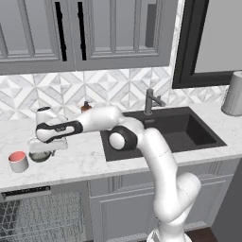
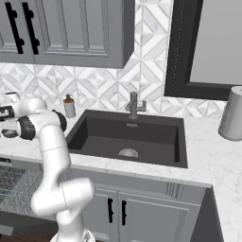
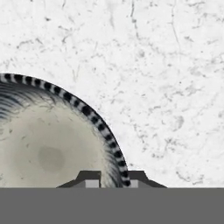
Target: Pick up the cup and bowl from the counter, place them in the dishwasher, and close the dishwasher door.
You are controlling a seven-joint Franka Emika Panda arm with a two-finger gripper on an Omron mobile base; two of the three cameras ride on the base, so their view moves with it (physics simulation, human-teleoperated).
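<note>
The bowl (image 1: 39, 155) sits on the white marble counter (image 1: 80, 163), left of the sink. My gripper (image 1: 42, 150) reaches down onto it from the right. In the hand view the bowl (image 3: 48, 144) has a striped dark rim and a speckled inside. My gripper (image 3: 113, 179) is shut on the bowl, one fingertip (image 3: 89, 180) inside the rim and the other outside it. The cup (image 1: 18, 161), grey-white with a red inside, stands on the counter just left of the bowl. Below the counter the dishwasher (image 1: 42, 215) shows its wire racks. The dishwasher door is lowered open, partly in view.
A soap bottle (image 1: 85, 107) stands by the backsplash behind my arm. The black sink (image 1: 165, 132) with its faucet (image 1: 150, 100) lies to the right, and a tall grey canister (image 1: 233, 94) at the far right. Grey upper cabinets (image 1: 85, 33) hang above.
</note>
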